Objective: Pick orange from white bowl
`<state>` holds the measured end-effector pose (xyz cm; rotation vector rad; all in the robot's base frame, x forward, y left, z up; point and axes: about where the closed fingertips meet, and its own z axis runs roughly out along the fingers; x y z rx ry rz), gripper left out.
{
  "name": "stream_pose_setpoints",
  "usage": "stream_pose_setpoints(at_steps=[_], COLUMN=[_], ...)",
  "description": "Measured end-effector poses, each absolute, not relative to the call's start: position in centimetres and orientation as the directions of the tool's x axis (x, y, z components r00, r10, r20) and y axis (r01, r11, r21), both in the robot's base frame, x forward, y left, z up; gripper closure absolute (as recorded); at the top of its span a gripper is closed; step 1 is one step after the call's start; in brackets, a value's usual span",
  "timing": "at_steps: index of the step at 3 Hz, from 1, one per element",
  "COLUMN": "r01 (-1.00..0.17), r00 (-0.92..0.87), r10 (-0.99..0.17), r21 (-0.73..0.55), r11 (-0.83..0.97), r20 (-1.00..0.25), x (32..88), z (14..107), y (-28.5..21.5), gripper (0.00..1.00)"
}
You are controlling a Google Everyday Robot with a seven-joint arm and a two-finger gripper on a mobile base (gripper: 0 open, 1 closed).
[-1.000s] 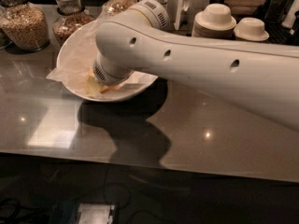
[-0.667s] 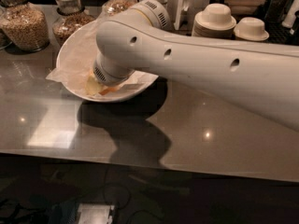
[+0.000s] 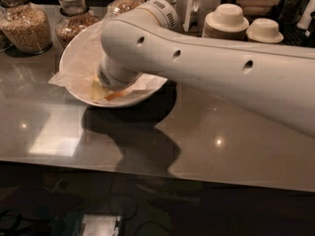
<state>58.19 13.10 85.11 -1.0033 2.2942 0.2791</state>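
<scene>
**One sliver of orange showing under the wrist**

Most of the white bowl [image 3: 141, 98] is covered by the arm [image 3: 206, 68], which reaches in from the right and bends down into it. The gripper [image 3: 105, 89] sits low inside the bowl, under the wrist; whether it is open or closed cannot be told. Just beside it, a small strip of the orange [image 3: 117, 95] shows against the crumpled paper [image 3: 78, 68]. Too little of the fruit is visible to tell its long axis or which way it points.

The paper hangs over the bowl's left rim onto the counter [image 3: 221, 136]. Two glass jars [image 3: 27, 26] [image 3: 74, 14] stand close behind the bowl. Bare counter lies in front of it up to the front edge, and to its left. Plate stacks topped with small upturned bowls [image 3: 226, 18] stand well apart at the back right.
</scene>
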Motion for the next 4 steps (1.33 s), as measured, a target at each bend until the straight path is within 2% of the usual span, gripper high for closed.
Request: stream_pose_setpoints(at_steps=[1, 2, 3, 4], r01=[-0.751, -0.784, -0.779, -0.822], r00=[-0.478, -0.427, -0.425, -0.411], r10=[-0.58, -0.428, -0.179, -0.12], r21=[-0.035, 0.09, 0.258, 0.311], r11=[0.659, 0.615, 0.571, 0.477], r20=[-0.66, -0.797, -0.887, -0.904], x=[58.3, 60.0, 63.7, 61.4], z=[85.8, 87.7, 90.8, 92.3], y=[13.2, 15.2, 14.7, 12.2], gripper=[1.0, 1.0, 1.0, 1.0])
